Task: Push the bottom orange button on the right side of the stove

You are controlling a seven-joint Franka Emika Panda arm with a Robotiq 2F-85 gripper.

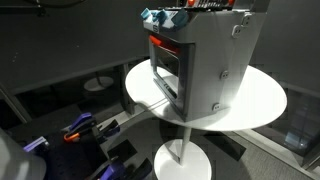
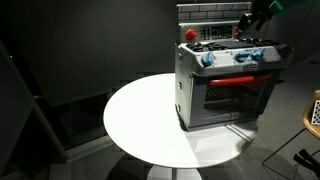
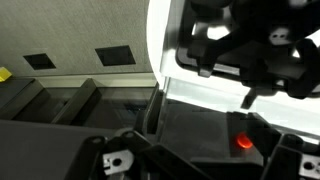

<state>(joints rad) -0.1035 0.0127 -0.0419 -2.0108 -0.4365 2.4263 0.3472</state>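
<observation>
**Exterior views.** The stove (image 2: 228,85) stands at the 3 o'clock edge of the round white bench (image 2: 135,120), its oven door facing the camera and blue knobs (image 2: 246,55) on top. From the other side its grey side wall (image 1: 218,62) shows instead. The gripper (image 2: 258,18) hangs above the stove's 1 o'clock corner, partly cut off by the frame.

**Wrist view.** 1 orange spot (image 3: 243,141) glows at 5 o'clock among dark, blurred parts. How far the jaws are open cannot be told.

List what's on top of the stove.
Blue knobs along the front edge and a red round piece at a back corner of the stove. The gripper hangs over the other back corner, hiding what's beneath it.
</observation>
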